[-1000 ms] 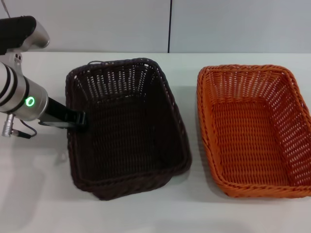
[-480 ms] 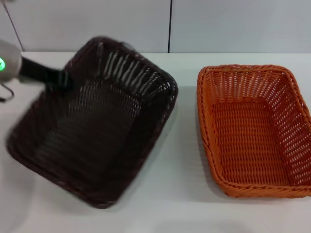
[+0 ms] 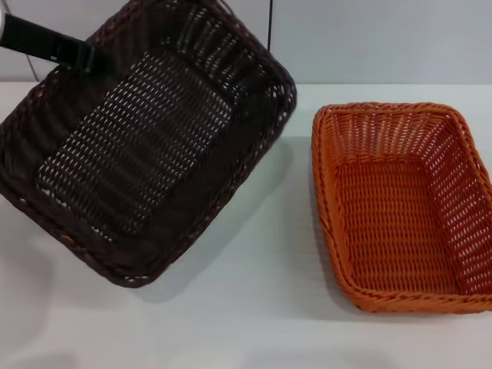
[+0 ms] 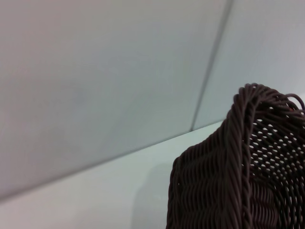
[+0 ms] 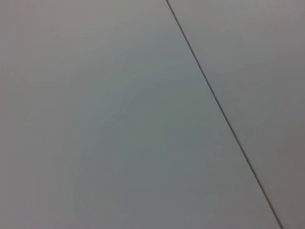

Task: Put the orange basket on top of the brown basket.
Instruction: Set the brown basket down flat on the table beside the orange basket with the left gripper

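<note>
Wicker fills the scene: the brown basket hangs tilted above the white table, lifted clear of it, its shadow on the surface beneath; the left gripper pinches the rim at the basket's upper far edge, fingers clamped on the weave; the left wrist view shows one corner of that same basket against the wall; the orange basket sits flat on the table, well apart to the right of the brown one, untouched; the right gripper is out of sight.
</note>
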Controlling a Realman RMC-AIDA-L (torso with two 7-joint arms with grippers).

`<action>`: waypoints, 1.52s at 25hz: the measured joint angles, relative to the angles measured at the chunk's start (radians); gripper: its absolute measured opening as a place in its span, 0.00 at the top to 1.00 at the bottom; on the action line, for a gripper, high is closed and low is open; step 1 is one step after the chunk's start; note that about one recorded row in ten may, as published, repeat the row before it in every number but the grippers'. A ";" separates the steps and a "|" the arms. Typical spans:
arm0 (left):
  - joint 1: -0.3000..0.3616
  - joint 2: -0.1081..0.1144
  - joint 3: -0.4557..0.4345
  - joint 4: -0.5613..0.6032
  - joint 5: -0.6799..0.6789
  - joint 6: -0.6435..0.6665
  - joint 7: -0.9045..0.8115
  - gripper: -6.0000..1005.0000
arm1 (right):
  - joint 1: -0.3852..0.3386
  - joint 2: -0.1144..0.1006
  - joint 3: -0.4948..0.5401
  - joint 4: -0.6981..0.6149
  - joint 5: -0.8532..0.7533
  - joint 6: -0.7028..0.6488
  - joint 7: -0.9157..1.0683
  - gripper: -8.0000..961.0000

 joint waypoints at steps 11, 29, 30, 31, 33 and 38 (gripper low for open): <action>-0.050 -0.012 0.050 0.123 -0.052 -0.093 0.441 0.79 | -0.021 -0.001 0.002 0.000 0.000 0.000 0.004 0.30; -0.174 -0.036 0.267 0.526 -0.251 0.101 0.525 0.78 | -0.038 0.003 -0.002 0.008 0.003 0.000 0.008 0.31; -0.174 -0.036 0.267 0.526 -0.251 0.101 0.525 0.78 | -0.038 0.003 -0.003 0.008 0.003 0.001 0.008 0.31; -0.201 -0.038 0.288 0.582 -0.309 0.128 0.521 0.77 | -0.038 0.003 -0.004 0.008 0.003 0.001 0.008 0.31; -0.199 -0.039 0.288 0.574 -0.312 0.132 0.479 0.77 | -0.037 0.003 -0.004 0.008 0.003 0.001 0.009 0.31; -0.152 -0.039 0.285 0.501 -0.355 0.152 0.467 0.77 | -0.039 0.003 -0.011 0.005 -0.007 0.001 0.026 0.31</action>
